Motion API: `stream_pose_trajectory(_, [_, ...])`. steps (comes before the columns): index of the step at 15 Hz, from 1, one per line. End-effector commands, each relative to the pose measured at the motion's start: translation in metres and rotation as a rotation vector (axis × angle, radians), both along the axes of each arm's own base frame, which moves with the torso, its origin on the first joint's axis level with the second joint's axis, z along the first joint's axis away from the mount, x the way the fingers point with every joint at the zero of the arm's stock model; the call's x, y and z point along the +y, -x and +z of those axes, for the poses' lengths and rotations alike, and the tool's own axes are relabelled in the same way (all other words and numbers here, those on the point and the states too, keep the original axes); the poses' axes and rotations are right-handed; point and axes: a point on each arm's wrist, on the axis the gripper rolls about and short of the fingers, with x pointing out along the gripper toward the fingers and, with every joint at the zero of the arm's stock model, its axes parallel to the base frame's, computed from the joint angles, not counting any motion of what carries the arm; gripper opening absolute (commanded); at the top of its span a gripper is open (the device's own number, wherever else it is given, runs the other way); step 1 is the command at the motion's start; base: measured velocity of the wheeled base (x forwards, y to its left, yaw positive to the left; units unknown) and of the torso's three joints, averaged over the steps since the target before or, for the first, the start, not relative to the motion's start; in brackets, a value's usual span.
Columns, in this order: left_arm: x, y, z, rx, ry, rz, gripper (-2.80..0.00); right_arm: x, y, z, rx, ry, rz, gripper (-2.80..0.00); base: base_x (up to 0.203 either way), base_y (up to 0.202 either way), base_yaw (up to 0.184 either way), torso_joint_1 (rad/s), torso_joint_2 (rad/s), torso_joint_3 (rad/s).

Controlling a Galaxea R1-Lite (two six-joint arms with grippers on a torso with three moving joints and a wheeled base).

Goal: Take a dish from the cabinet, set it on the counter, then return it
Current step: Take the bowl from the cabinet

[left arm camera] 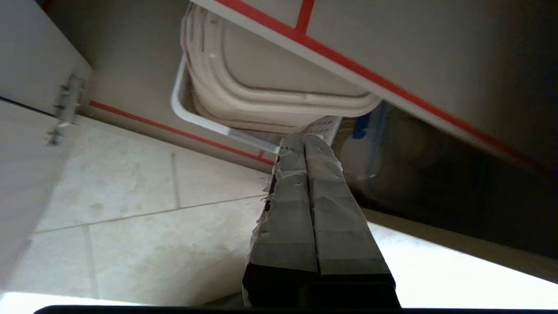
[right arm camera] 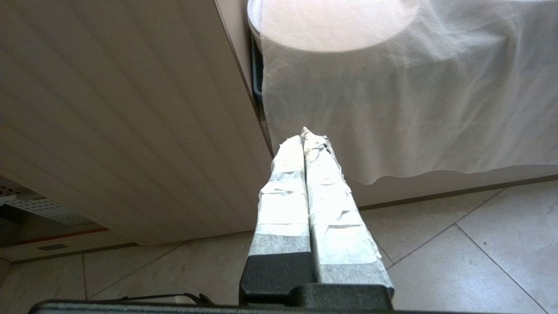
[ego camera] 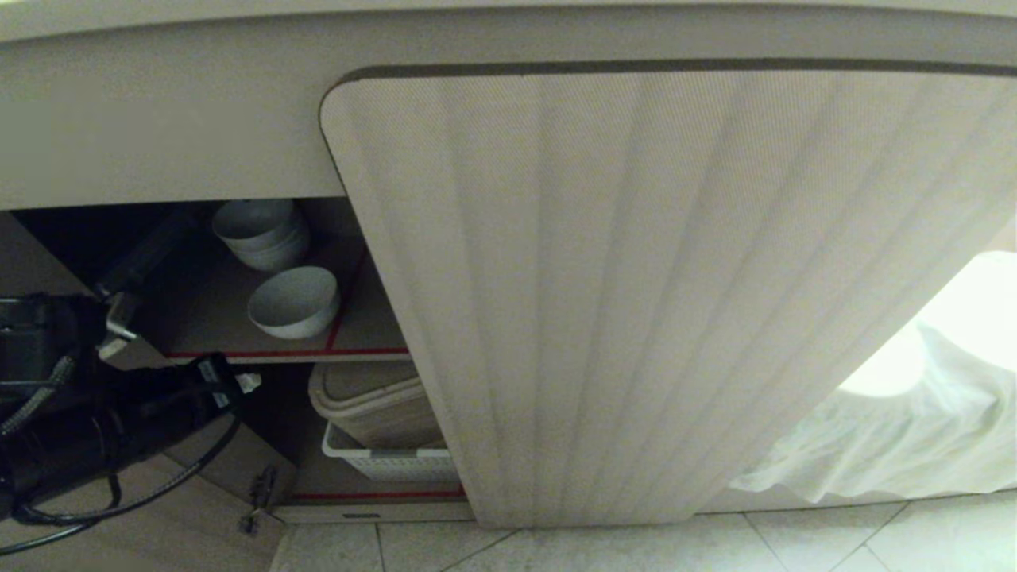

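The dish [ego camera: 294, 302], a small white bowl, rests tilted on the cabinet's upper red-edged shelf [ego camera: 238, 353], just in front of a stack of like bowls [ego camera: 262, 230]. The cabinet's fluted door [ego camera: 675, 294] stands open across the middle. My left arm [ego camera: 95, 421] is dark at the left, below the shelf's front. My left gripper [left arm camera: 305, 139] is shut and empty, pointing under the shelf at the lower compartment. My right gripper [right arm camera: 304, 135] is shut and empty, low over the floor beside the door [right arm camera: 130, 109]. Only the counter's edge [ego camera: 477, 8] shows.
A white basket [left arm camera: 183, 100] holding beige trays [left arm camera: 270, 74] fills the lower compartment [ego camera: 381, 429]. A white cloth [ego camera: 914, 429] hangs to the right of the door. The left door's hinge [left arm camera: 65, 104] is close by. The floor [ego camera: 715, 548] is tiled.
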Motion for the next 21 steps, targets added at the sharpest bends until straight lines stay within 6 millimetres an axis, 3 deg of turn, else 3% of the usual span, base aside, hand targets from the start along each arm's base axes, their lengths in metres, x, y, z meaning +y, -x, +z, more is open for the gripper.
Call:
stream_pose_trajectory(1, [-0.0003,0.0046,0.0052,-0.024,0.028,0.011,-2.80,0.0000,-0.0001,0.0000,0.001,-0.001,0.000,-2.80,0.000,0.000,0.000,0.000,0.00,0.000])
stream_pose_trajectory(21, [0.0000,0.0109,0.0099,-0.049,0.027,0.015,-2.80,0.0000,-0.0001,0.0000,0.001,-0.001,0.000,-2.80,0.000,0.000,0.000,0.000,0.00,0.000])
